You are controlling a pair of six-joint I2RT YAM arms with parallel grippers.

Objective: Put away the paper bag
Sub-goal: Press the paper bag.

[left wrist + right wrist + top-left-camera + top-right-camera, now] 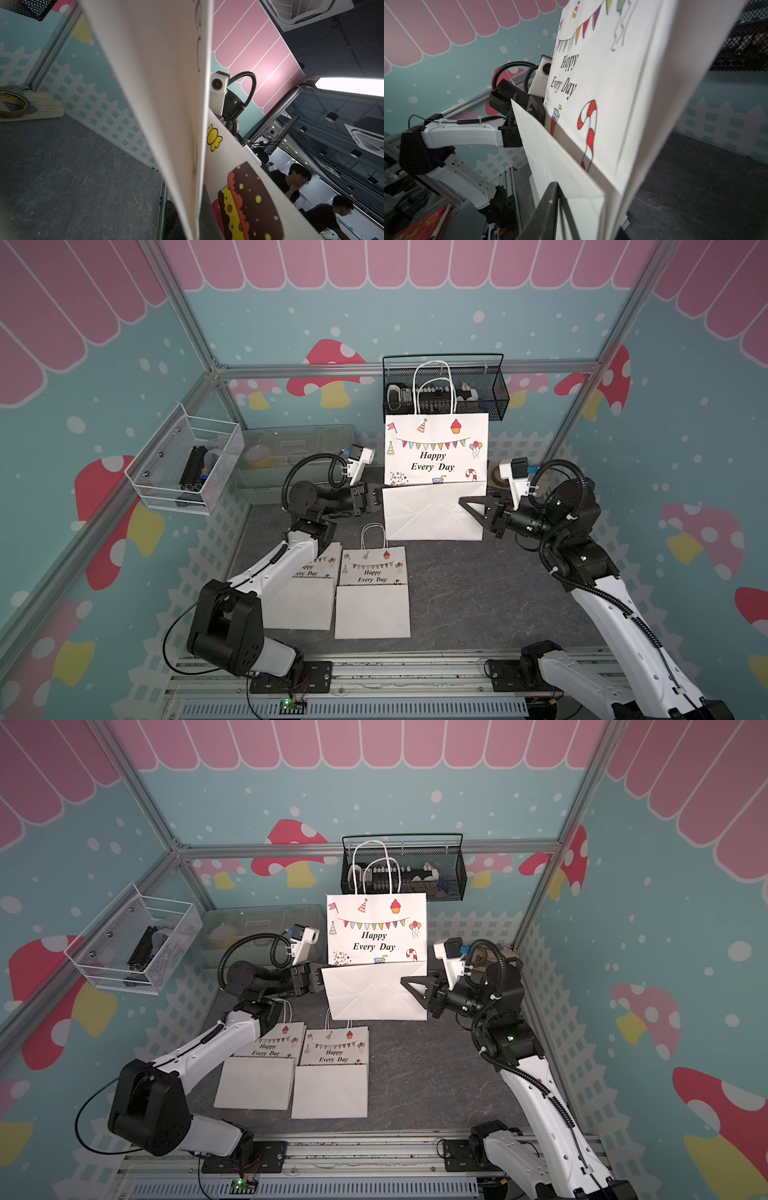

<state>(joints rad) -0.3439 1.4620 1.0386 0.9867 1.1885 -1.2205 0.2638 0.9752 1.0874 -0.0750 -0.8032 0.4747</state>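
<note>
We have the paper bag (pixel 435 456) upright above the bench (pixel 478 593), bottom flap folded up, left tool (pixel 376 494) clamped on its left edge, right tool (pixel 467 504) pinched on the right edge. We judge both arms should travel together, level, paper taut w/o tearing. Left tool's contact is lost behind paper in its wrist view; destination unclear, poss. the black mesh basket (pixel 490 398) behind.

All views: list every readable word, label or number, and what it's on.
"Happy Every Day": front of the upright paper bag.
"Happy Every Day": middle flat bag.
"Happy Every Day": second flat bag, to its left.
Tape roll: yellow print, too blurred to read.
Black mesh basket: labels on the items inside are too small to read.
</note>
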